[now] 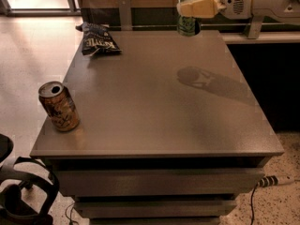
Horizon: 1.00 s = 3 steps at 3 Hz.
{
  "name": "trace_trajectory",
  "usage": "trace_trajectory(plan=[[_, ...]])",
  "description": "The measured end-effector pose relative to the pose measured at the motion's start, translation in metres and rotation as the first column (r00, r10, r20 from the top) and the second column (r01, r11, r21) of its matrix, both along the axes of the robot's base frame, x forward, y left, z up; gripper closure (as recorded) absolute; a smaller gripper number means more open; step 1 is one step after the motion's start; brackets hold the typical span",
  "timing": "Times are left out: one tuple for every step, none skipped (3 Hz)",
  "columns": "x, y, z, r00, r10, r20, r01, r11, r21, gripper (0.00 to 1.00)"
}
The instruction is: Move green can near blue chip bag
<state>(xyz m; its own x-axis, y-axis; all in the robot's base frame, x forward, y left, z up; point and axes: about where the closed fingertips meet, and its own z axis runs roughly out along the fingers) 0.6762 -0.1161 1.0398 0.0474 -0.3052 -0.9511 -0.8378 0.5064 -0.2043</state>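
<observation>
The green can [188,24] hangs upright in the air above the table's far edge, right of centre, its silver top near the frame's upper border. My gripper [197,7] is shut on the green can, with cream fingers [199,7] wrapped around its upper half; the white arm reaches in from the upper right. The blue chip bag [98,39], dark navy with white lettering, lies flat at the table's far left corner. The can is well to the right of the bag and apart from it.
An orange-brown can [58,106] stands upright near the front left edge of the grey table [154,116]. A dark counter lies behind and to the right. A black chair part [18,191] sits on the floor at lower left.
</observation>
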Motion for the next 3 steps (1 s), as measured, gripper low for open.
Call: trace_trajectory(plan=[[0.000, 0.000, 0.000, 1.0000, 0.001, 0.000, -0.001, 1.000, 0.000, 1.00], [0.014, 0.017, -0.011, 0.9990, 0.028, -0.034, -0.029, 0.999, -0.021, 1.00], [0.045, 0.044, -0.031, 0.9961, 0.059, -0.066, -0.062, 0.997, -0.038, 1.00]])
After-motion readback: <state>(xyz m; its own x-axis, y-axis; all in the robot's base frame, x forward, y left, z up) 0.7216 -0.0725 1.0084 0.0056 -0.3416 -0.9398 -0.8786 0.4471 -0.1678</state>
